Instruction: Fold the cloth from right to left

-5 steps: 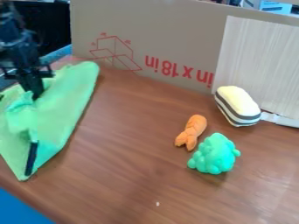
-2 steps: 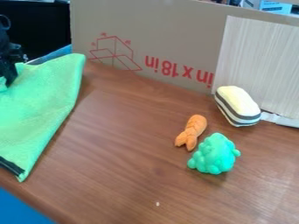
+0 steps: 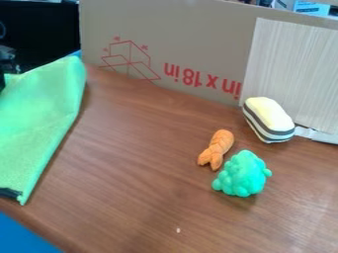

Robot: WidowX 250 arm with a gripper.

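Cannot tell spread from clamped in the black two-finger pincer (image 3: 2, 81) at far left, by the green fabric cloth (image 3: 41, 114) on the brown wooden tabletop (image 3: 135, 163); likely placed there for folding leftward.

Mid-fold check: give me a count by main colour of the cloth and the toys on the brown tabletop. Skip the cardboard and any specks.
Green: 2 (the cloth and the lumpy toy)
Orange: 1 (the carrot-like toy)
Pale yellow with dark stripes: 1 (the rounded, block-like toy)
Total: 4
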